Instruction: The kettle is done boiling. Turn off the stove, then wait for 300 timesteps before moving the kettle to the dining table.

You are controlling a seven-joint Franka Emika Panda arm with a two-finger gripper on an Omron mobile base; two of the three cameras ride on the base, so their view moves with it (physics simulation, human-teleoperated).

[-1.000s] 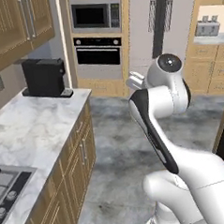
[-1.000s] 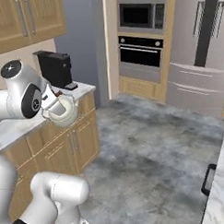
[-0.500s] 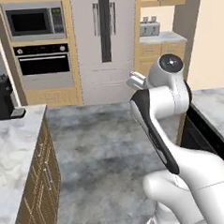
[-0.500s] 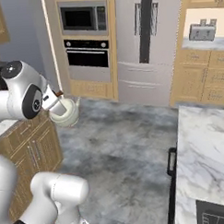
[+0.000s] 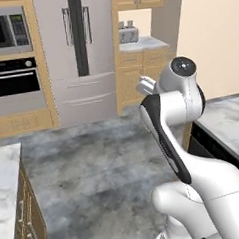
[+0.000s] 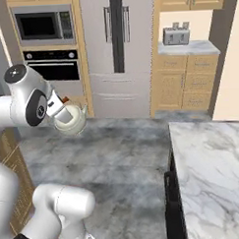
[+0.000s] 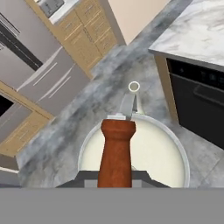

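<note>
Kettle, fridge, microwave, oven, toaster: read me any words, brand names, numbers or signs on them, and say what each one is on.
No text can be read in these pictures.
Microwave: its control panel is a blur of small marks, unreadable.
Oven: no legible label.
Fridge: plain doors, no brand showing.
Toaster: too small to tell.
Kettle: plain cream body, no marking.

Steel fridge (image 6: 117,52) centre, wall oven (image 6: 53,70) left, toaster (image 6: 176,35) on counter, grey mottled floor (image 6: 123,160).

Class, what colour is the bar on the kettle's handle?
Reddish-brown, clearest in the hand view: the bar above the cream kettle.
</note>
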